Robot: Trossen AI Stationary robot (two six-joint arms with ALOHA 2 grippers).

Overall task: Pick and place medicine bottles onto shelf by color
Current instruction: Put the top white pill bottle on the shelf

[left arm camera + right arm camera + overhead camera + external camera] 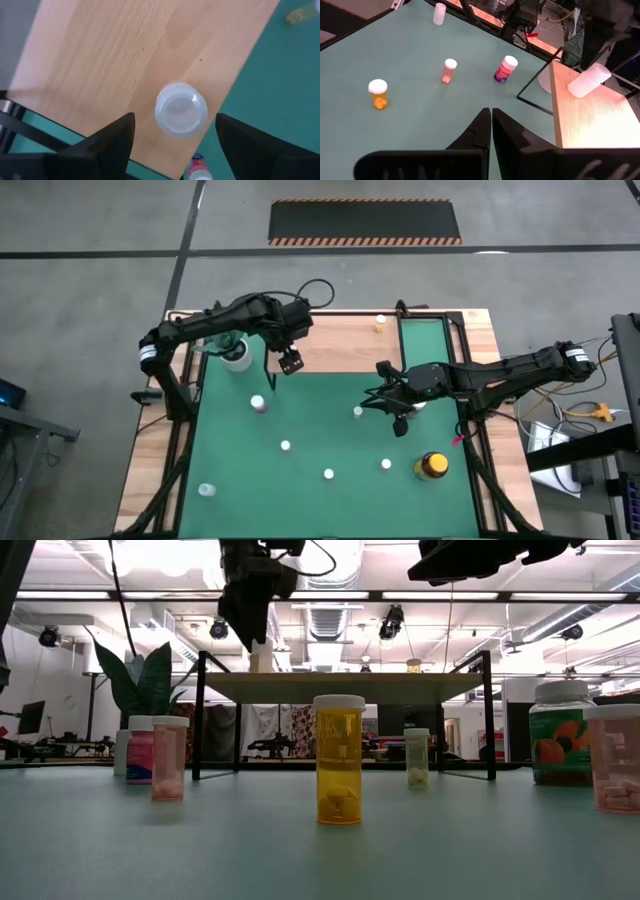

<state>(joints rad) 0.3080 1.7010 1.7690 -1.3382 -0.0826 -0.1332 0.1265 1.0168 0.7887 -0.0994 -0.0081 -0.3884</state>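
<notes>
A white medicine bottle [181,109] stands on its base at the left end of the light-wood shelf [125,60]. My left gripper [291,363] hangs over it, pointing down and open, one finger on either side of the bottle without touching it. The same bottle [589,80] shows near the shelf's edge in the right wrist view. A small bottle [380,321] stands on the shelf's far right part. My right gripper [392,402] waits shut above the green mat's right side. Several more bottles stand on the mat, among them an orange one [339,760] and a pink one [259,404].
A white pot with a green plant [236,355] stands just left of the shelf, under my left arm. A dark brown yellow-lidded jar [432,465] stands near the mat's near right corner. A greenish jar [562,735] stands at the right. Black shelf legs [199,715] rise from the mat.
</notes>
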